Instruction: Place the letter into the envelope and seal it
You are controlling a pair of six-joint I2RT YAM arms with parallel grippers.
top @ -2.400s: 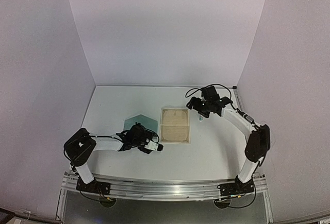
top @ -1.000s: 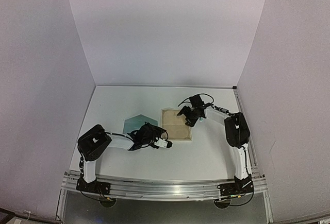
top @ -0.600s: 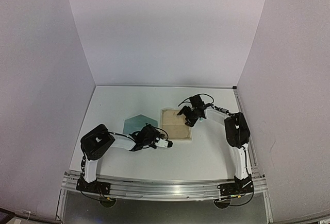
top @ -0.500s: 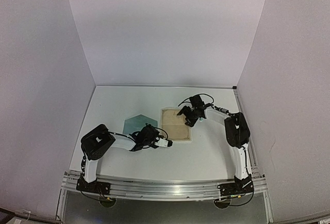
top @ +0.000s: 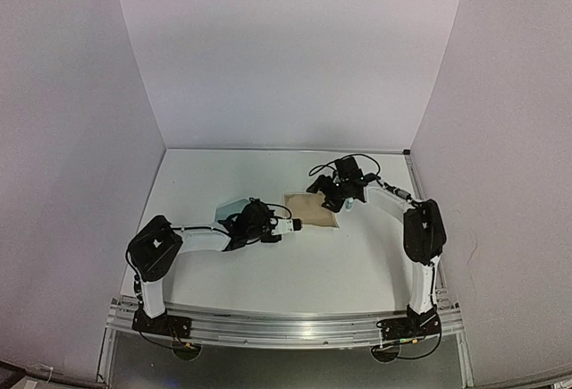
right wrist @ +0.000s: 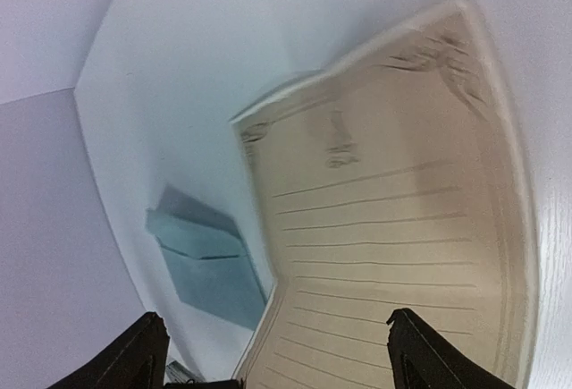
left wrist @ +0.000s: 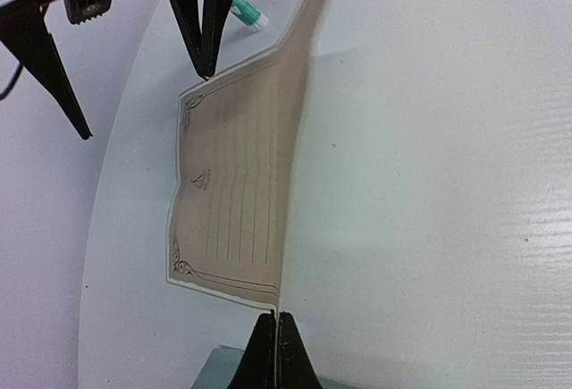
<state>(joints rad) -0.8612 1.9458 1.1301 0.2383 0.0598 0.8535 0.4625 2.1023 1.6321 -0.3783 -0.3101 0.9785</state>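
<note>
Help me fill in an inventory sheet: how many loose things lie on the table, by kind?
letter: 1
envelope: 1
white-and-green stick: 1
Total: 3

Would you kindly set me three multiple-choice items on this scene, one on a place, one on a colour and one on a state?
1. In the top view, where does the envelope lie relative to the letter?
A. to its left
B. to its right
C. on top of it

2. What colour is the envelope?
A. red
B. teal
C. yellow

3. How does the left tool stand?
A. open, clear of both papers
B. shut on the envelope
C. shut on the letter

Answers:
1 A: the top view shows it left of the letter, apart from it.
2 B: the right wrist view shows it blue-green.
3 C: the left wrist view shows the tool closed at the letter's near corner, with that side lifted off the table.
</note>
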